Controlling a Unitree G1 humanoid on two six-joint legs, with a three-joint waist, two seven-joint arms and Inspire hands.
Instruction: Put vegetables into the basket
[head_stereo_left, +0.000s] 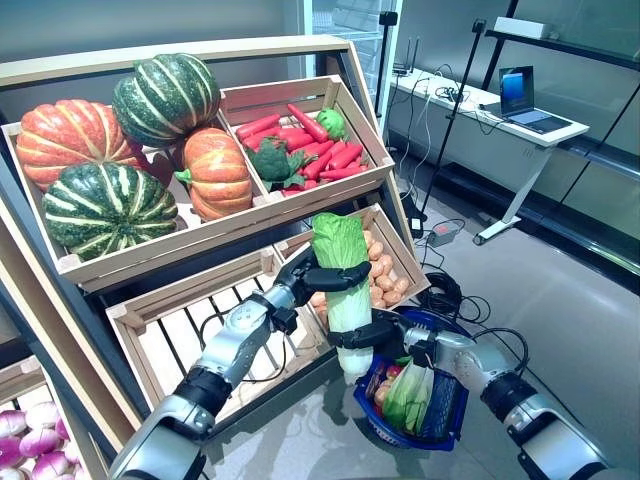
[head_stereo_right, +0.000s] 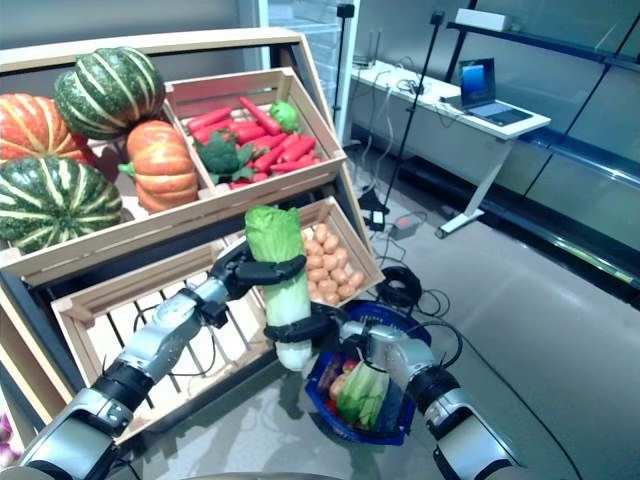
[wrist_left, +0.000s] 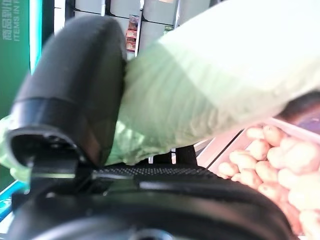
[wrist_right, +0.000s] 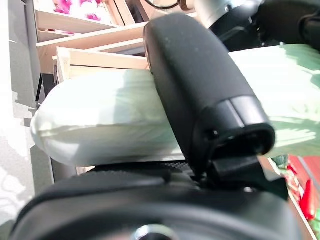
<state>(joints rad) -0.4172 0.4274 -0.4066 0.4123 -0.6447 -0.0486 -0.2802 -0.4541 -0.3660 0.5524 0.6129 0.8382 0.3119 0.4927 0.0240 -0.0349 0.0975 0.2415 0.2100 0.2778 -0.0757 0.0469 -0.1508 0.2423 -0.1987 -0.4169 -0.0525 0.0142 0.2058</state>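
Napa cabbage (head_stereo_left: 343, 290) upright, above and just left of blue basket (head_stereo_left: 448, 415). My left hand (head_stereo_left: 312, 275) wraps its leafy middle; my right hand (head_stereo_left: 372, 334) wraps the white base. Potato crate (head_stereo_left: 400, 262) behind.

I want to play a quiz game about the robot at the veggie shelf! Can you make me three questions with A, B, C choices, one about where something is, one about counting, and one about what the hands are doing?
1. Where is the blue basket?
A. On the top shelf
B. On the floor below the right hand
C. Inside the potato crate

2. How many pumpkins are in the top left crate?
A. Two
B. Four
C. Seven

3. What are the hands doing with the cabbage?
A. Both grip it
B. Neither touches it
C. Only one grips it

Answers:
1 B: it sits on the floor, partly under the right hand.
2 B: two green striped, two orange.
3 A: the left hand wraps its upper part, the right its lower part.
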